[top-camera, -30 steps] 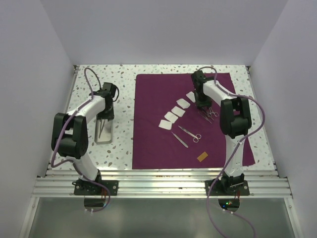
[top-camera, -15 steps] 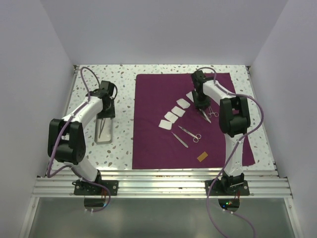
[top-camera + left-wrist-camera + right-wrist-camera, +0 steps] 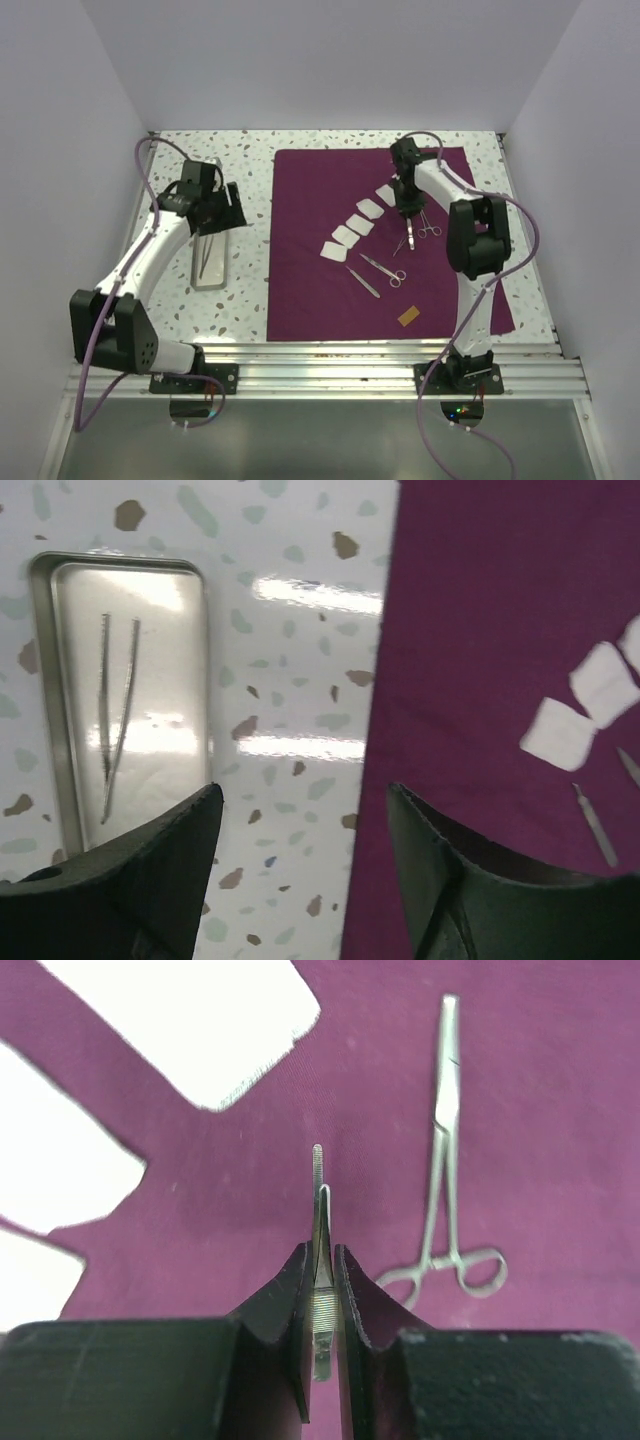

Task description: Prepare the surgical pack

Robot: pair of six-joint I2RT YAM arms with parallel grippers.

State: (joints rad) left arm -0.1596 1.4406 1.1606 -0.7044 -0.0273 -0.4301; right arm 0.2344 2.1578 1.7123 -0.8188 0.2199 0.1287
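Two changes show against a second ago. First, the right fingers [image 3: 280, 1300], then slack over the tools near the far right corner of the cloth [image 3: 320, 300], have pinched shut on a thin ridged forceps [image 3: 317, 1165]. Its tip pokes out ahead of them above the purple weave; whether it has left the cloth I cannot tell. A ring-handled clamp [image 3: 445, 1160] lies just beside it, untouched. Second, the left arm has risen higher near the counter's left edge, and the left fingers [image 3: 150, 870] have spread wide with nothing between them. Below them the tray [image 3: 42, 700] sits near the left edge of the counter [image 3: 240, 300], just off the cloth, with one pair of tweezers [image 3: 115, 710] lying lengthwise inside.

My reading is that one tool is delivered, the left arm is clearing out, and the right has secured the next tool for the tray. Most of the pack is not yet gathered. A row of gauze [image 3: 360, 222] runs diagonally across the middle of the cloth, scissors [image 3: 383, 268] and another thin tool lie closer to its near edge, and the clamp waits.

White speckled terrazzo makes up the surface, glossy enough to throw back lamp glare beside the tray. The cloth lies flat over the counter's right half, with an orange tab [image 3: 407, 316] by its near edge. Plain pale walls [image 3: 320, 60] box in three sides, and a ribbed metal rail [image 3: 320, 375] runs along the near edge.
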